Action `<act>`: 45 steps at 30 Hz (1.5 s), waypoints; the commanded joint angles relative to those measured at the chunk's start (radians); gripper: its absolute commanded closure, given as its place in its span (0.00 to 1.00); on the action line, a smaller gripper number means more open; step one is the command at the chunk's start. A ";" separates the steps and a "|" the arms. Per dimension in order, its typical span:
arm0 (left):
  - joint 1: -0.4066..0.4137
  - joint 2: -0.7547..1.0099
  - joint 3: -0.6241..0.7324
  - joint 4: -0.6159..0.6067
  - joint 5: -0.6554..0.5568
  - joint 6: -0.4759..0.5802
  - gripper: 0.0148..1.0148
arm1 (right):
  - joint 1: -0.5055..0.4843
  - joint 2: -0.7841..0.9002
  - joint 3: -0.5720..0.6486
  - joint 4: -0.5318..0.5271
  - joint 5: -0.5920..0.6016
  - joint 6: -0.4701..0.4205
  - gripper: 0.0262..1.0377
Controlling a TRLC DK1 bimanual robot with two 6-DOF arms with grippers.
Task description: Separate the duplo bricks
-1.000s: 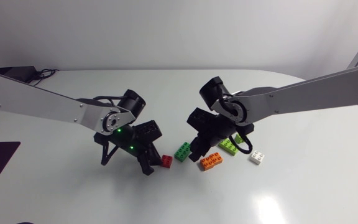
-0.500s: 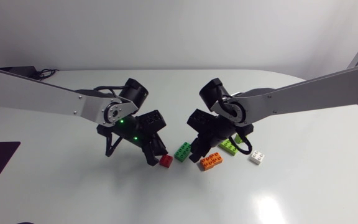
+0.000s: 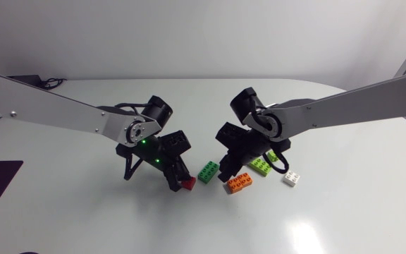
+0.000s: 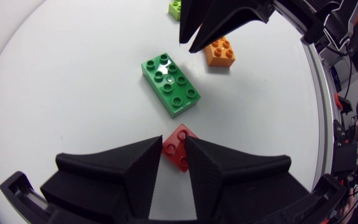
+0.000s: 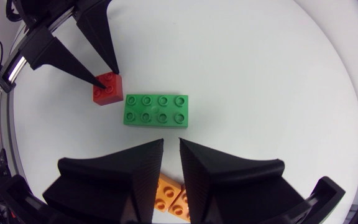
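A small red brick [image 3: 187,184] lies on the white table and shows in the narrow gap at my left gripper's [image 3: 178,176] tips. In the left wrist view the shut left gripper [image 4: 174,140] stands over the red brick [image 4: 180,148], its tips on the brick's top rather than around its sides. Ahead of it lies a long green brick [image 4: 171,84]. My right gripper [image 3: 225,173] is slightly open and empty, hanging between the green brick [image 3: 207,171] and an orange brick [image 3: 240,183]. From the right wrist I see the green brick [image 5: 156,109] ahead and the orange brick [image 5: 169,193] under the fingers.
A lime brick [image 3: 260,165] and a white brick [image 3: 291,178] lie to the right, behind my right arm. The table's [image 3: 316,219] front and right parts are bare. Both grippers stand close together, with the green brick between them.
My left gripper has shifted slightly rightward over the red brick, which stayed where it was. The right arm has hardly moved.
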 commanded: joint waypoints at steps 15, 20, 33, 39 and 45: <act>0.098 0.020 -0.021 -0.008 0.005 0.055 0.73 | 0.028 0.041 0.047 -0.024 -0.003 -0.003 0.77; 0.128 0.015 -0.030 -0.008 0.005 0.071 0.73 | 0.061 0.062 0.093 -0.029 -0.003 0.010 0.77; 0.124 -0.102 -0.052 -0.012 0.011 0.045 0.34 | 0.069 0.148 0.144 -0.045 -0.001 0.008 0.77; 0.118 -0.131 -0.052 -0.016 0.014 0.034 0.28 | 0.043 0.197 0.168 -0.042 -0.001 -0.007 0.78; 0.118 -0.161 -0.070 -0.022 0.014 0.032 0.27 | -0.001 0.273 0.266 -0.053 -0.001 -0.024 0.77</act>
